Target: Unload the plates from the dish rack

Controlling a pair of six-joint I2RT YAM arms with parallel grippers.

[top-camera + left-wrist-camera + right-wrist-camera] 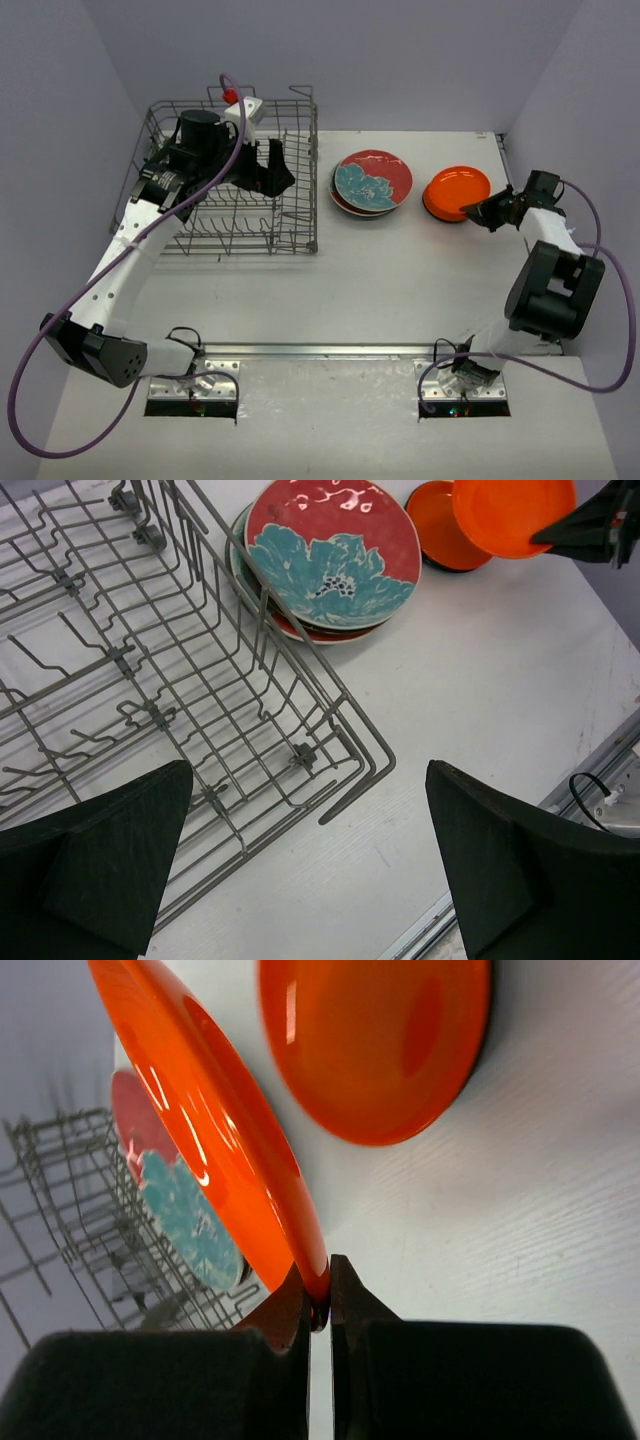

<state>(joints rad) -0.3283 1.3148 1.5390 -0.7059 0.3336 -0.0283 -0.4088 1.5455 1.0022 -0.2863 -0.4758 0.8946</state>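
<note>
My right claw [320, 1295] is pinched narrow on the rim of an orange plate [210, 1130], holding it in the air just above a second orange plate [380, 1040], which lies on a black plate [445, 565] on the worktop [400, 270]. My left claw [272, 170] hangs wide and empty over the rack [300, 215]. By my reckoning the job is nearly done: no plate shows among the tines, though my left arm hides part of the rack, and the red plate [372, 180] already tops a stack just beside the rack's right side. What seems left is to set this orange plate down on its twin and let go. The plate is round, so it has no real long axis. Its disc runs straight out from my fingers toward the rack side, tilted rather than level, with the hollow face turned up, away from the stack and the gripped edge nearest my wrist.
</note>
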